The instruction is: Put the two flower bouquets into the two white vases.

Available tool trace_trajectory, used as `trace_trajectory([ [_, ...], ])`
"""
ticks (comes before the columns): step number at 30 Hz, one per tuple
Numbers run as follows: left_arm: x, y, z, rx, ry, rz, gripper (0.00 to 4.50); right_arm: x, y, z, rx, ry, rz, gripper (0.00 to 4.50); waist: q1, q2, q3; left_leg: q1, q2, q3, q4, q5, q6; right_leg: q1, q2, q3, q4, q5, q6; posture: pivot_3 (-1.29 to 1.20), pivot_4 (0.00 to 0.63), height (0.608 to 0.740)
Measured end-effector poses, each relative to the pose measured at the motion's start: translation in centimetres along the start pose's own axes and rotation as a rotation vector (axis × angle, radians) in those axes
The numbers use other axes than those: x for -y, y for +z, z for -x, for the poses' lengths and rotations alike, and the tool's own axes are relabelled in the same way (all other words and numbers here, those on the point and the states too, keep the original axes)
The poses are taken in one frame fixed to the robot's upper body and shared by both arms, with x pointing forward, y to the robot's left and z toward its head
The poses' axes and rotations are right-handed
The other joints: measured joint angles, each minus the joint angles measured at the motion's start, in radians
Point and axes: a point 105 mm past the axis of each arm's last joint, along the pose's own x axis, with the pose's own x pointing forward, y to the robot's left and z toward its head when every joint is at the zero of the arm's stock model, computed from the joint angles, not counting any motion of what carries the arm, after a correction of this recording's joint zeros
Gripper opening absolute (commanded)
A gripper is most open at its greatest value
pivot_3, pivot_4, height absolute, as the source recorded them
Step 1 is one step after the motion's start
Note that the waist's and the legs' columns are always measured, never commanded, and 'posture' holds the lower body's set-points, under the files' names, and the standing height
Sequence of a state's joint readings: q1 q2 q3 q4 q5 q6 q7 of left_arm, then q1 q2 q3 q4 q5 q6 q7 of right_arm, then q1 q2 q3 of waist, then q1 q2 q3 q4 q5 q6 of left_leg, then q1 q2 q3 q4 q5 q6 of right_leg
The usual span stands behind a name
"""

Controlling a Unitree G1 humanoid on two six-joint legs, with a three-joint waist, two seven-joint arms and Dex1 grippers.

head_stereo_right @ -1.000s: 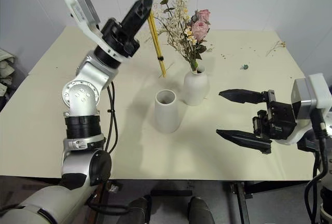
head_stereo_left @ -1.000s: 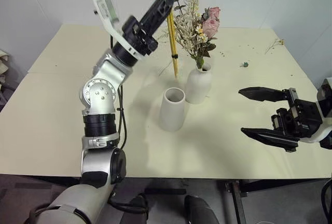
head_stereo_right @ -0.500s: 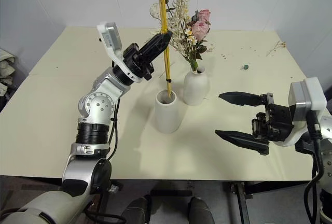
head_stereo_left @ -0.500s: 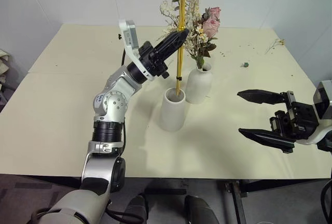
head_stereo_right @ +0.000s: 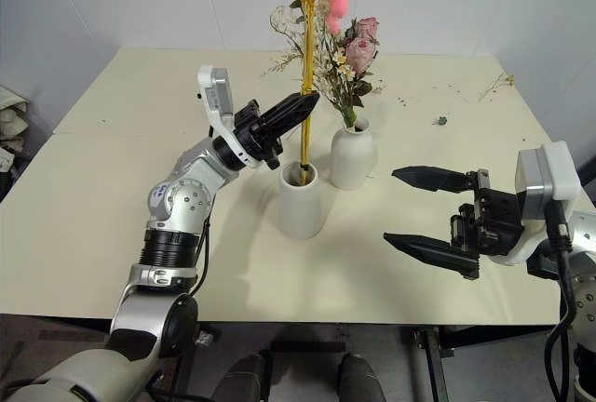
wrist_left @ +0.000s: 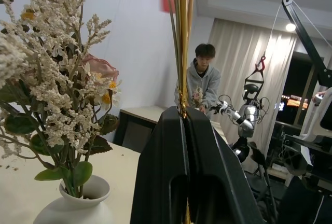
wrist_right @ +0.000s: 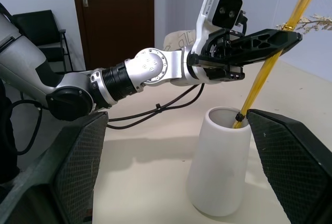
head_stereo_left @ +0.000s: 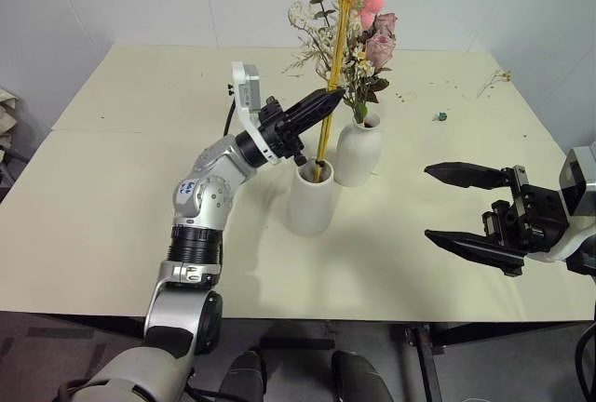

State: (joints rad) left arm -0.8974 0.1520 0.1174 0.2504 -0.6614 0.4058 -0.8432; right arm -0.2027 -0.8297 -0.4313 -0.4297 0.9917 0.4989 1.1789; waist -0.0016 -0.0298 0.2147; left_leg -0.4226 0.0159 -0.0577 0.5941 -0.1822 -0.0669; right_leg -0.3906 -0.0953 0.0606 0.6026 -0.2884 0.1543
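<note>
the left end effector is closed on the yellow stalk bundle, whose lower end sits inside the wide-mouthed vase. just beside it, the bottle-shaped vase carries the rose bunch. the right end effector hovers over the table with fingers spread, apart from both vases.

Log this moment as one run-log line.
left pincer: shut on wheat bundle | stems inside wide vase | rose bunch in bottle vase | right pincer: open, empty
</note>
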Motion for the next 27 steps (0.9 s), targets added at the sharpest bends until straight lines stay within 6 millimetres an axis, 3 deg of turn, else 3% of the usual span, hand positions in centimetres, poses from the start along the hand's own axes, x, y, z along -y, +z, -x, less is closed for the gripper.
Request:
trace_trajectory([
  [2, -0.2, -0.1, 0.3, -0.011, 0.009, 0.002, 0.02, 0.0, 0.0, 0.0, 0.0, -0.002, 0.0, 4.5, 0.0, 0.0, 0.0, 0.0, 0.0, 0.0, 0.0, 0.0, 0.0, 0.0, 0.0, 0.0, 0.0, 0.0, 0.0, 0.0, 0.15, 0.74],
  [5, -0.2, -0.4, 0.7, -0.037, 0.005, 0.022, 0.6, 0.1, 0.0, 0.0, 0.0, -0.002, 0.003, 4.5, 0.001, 0.0, 0.0, 0.0, 0.0, 0.0, 0.0, 0.0, 0.0, 0.0, 0.0, 0.0, 0.0, 0.0, 0.0, 0.0, 0.15, 0.74],
  [18, 0.8, 0.6, 0.9, -0.067, -0.038, -0.017, 4.48, 0.3, 0.1, 0.0, -0.01, -0.003, 0.014, 4.5, 0.0, 0.0, 0.0, 0.0, 0.0, 0.0, 0.0, 0.0, 0.0, 0.0, 0.0, 0.0, 0.0, 0.0, 0.0, 0.0, 0.15, 0.74],
  [22, 1.0, 1.6, 1.5, -0.1, -0.046, -0.07, 4.48, 0.3, 0.2, 0.2, -0.028, 0.0, 0.021, 4.5, -0.001, 0.0, 0.0, 0.0, 0.0, 0.0, 0.0, 0.0, 0.0, 0.0, 0.0, 0.0, 0.001, 0.0, 0.0, 0.0, 0.15, 0.74],
  [27, 0.2, 3.4, 4.4, -0.252, -0.026, -0.203, 4.48, 0.9, 0.3, 1.2, -0.058, -0.017, 0.02, 4.5, -0.003, 0.0, 0.0, 0.0, 0.0, 0.0, 0.0, 0.0, 0.0, 0.0, 0.0, 0.0, 0.001, 0.0, -0.001, 0.0, 0.15, 0.74],
])
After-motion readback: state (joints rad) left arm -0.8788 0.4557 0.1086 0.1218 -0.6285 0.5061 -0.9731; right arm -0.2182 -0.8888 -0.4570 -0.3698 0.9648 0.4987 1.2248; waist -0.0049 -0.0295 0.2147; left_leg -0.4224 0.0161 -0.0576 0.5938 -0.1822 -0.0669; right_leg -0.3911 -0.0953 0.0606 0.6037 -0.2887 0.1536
